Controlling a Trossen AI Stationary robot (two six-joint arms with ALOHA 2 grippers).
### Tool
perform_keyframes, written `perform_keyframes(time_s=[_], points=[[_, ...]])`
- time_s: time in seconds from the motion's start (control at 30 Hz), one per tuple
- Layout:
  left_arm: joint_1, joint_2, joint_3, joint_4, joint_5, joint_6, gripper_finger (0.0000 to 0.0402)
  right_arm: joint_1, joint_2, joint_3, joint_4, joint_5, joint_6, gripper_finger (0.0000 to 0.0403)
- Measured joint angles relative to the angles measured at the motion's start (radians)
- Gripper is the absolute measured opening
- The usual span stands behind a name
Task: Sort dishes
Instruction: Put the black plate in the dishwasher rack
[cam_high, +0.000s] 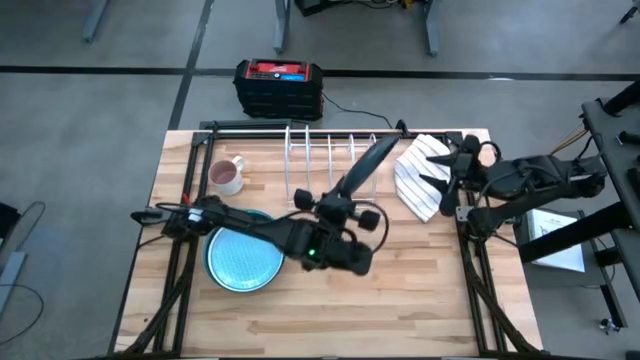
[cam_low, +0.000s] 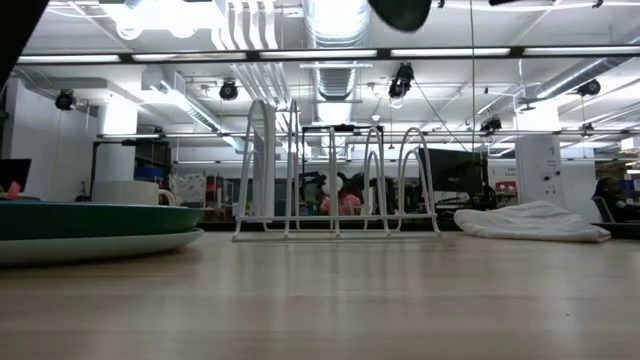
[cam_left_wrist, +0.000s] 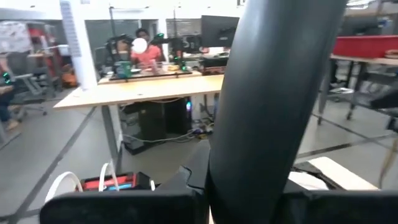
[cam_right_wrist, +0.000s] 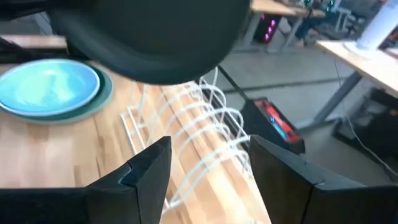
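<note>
A dark grey plate (cam_high: 372, 165) hangs on edge above the white wire dish rack (cam_high: 330, 160), with my left gripper (cam_high: 350, 192) shut on it. In the right wrist view the plate (cam_right_wrist: 155, 37) shows above the rack (cam_right_wrist: 199, 130). My right gripper (cam_high: 443, 172) stands open over the table's right side, next to the white striped cloth (cam_high: 420, 178), with nothing between its fingers (cam_right_wrist: 149, 174). A light blue plate (cam_high: 243, 258) lies on a green-rimmed dish (cam_right_wrist: 106, 93) at the near left. My left gripper pinches the dark grey plate's rim (cam_left_wrist: 242, 180) between its two fingers, at the end nearest the arm. The fingers come in level from the table's left. The plate stands on edge, lifted clear above the rack, and reaches away from the fingers toward the far right.
A small pinkish mug (cam_high: 228, 176) stands at the far left of the table. A red and black box (cam_high: 278, 85) sits on the floor beyond the far edge. The rack's wire hoops (cam_low: 330, 170) stand upright at the far middle.
</note>
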Motion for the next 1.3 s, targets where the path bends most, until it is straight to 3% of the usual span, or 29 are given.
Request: perform_keyframes(time_s=[0.37,0.53,1.03,1.3], points=[[0.103,0.000,-0.132,0.037,-0.001,-0.279,0.0022,0.001,-0.019,-0.004,-0.044,-0.001,0.052,0.0204],[0.126,0.003,-0.218,0.106,0.004,-0.324,0.0022,0.001,-0.019,-0.007,-0.047,-0.001,0.051,0.0206],[0.157,0.001,-0.397,0.407,-0.002,-0.227,0.0022,0.001,-0.033,-0.081,-0.064,-0.003,0.052,0.0204],[0.164,0.027,-0.401,0.478,-0.003,-0.190,0.0023,0.001,-0.040,-0.089,-0.064,-0.002,0.052,0.0208]])
